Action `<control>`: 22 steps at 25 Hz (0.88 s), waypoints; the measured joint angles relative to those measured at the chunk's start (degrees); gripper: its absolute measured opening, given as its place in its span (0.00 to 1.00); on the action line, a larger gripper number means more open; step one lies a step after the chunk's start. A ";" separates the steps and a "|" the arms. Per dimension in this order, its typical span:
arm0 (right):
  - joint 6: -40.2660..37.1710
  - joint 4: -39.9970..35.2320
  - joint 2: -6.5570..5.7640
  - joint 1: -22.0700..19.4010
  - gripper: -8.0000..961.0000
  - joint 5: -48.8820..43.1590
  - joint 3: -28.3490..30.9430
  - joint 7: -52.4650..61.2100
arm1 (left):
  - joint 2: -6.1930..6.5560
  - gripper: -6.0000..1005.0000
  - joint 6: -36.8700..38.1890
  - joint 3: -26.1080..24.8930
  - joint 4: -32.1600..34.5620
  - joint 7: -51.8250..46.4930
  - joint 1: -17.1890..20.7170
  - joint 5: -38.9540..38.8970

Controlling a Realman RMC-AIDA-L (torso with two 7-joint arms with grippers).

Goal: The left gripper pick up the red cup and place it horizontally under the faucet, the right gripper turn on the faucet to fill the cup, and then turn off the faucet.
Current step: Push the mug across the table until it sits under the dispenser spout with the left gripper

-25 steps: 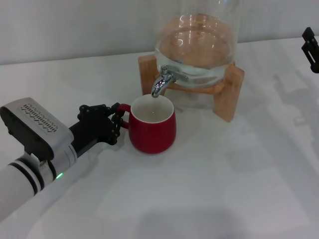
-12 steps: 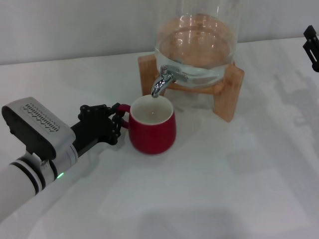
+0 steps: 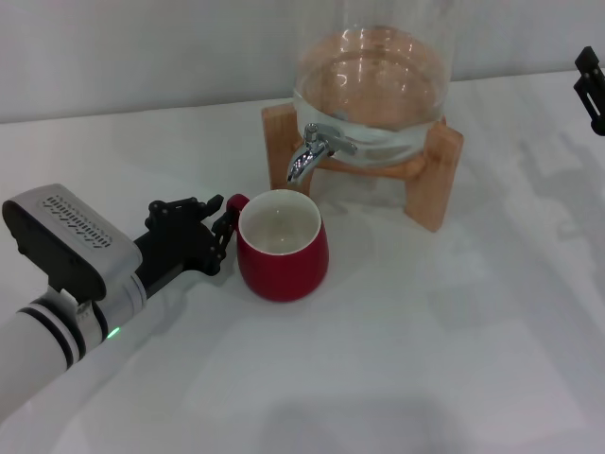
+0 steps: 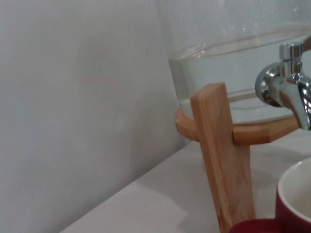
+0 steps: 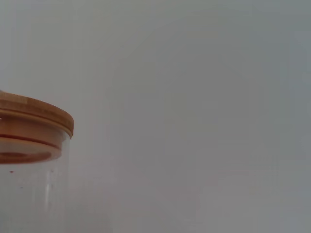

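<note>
Tilted and shifted nearer, red cup sits before wooden stand.

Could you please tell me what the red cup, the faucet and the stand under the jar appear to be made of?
The squat red cup looks like glazed ceramic: glossy red outside, white inside. The small chrome faucet seems polished metal, given its mirror-like reflections. The light-brown stand appears to be unpainted wood with a matte surface.
</note>
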 joint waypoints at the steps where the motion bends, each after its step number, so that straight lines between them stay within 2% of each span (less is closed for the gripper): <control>1: 0.00 0.00 0.00 0.03 0.69 0.00 0.00 0.00 | 0.01 0.19 -0.36 0.00 0.12 0.00 -0.01 0.00; 22: -0.09 0.10 0.00 0.00 0.69 0.00 0.00 0.00 | 0.18 0.22 -1.02 0.44 0.50 0.27 -1.30 0.20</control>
